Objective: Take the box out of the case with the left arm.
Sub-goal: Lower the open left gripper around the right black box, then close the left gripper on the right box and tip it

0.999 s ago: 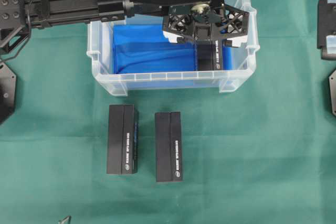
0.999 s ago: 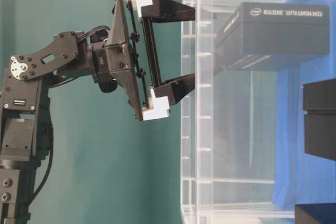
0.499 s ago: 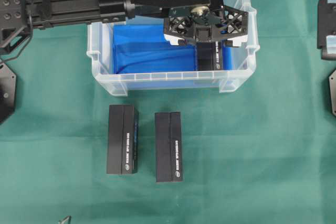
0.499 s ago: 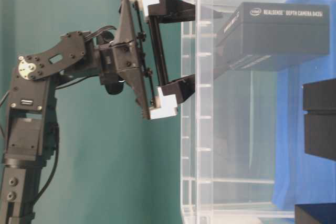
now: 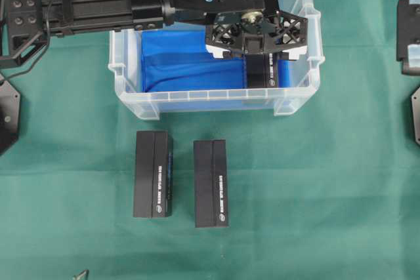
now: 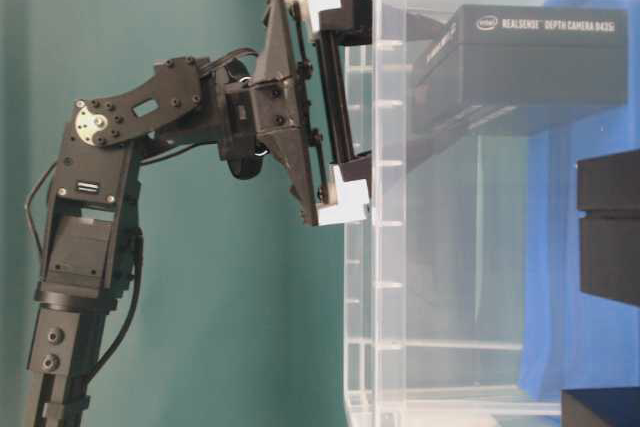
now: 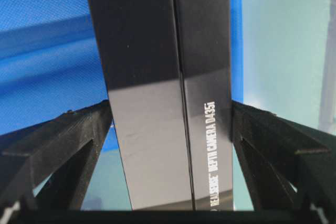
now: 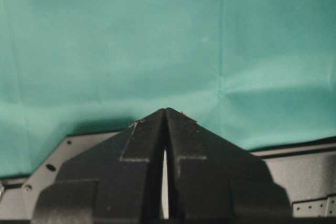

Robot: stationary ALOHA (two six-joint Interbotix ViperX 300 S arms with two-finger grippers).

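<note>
We see the left gripper (image 5: pixel 256 49) spread wide inside the case (image 5: pixel 197 101), one finger (image 7: pixel 63 150) on each side of the box (image 7: pixel 163 103), neither visibly pressing it. The box stands at the case's right end on the blue sheet (image 5: pixel 184 63). Its side reads "REALSENSE DEPTH CAMERA D435", with an Intel logo beside the text in the table-level view. Two more black boxes (image 5: pixel 153 174) lie on the green cloth (image 5: pixel 328 195) below the case, their small print unreadable. The right gripper (image 8: pixel 166 116) is pressed closed, empty.
</note>
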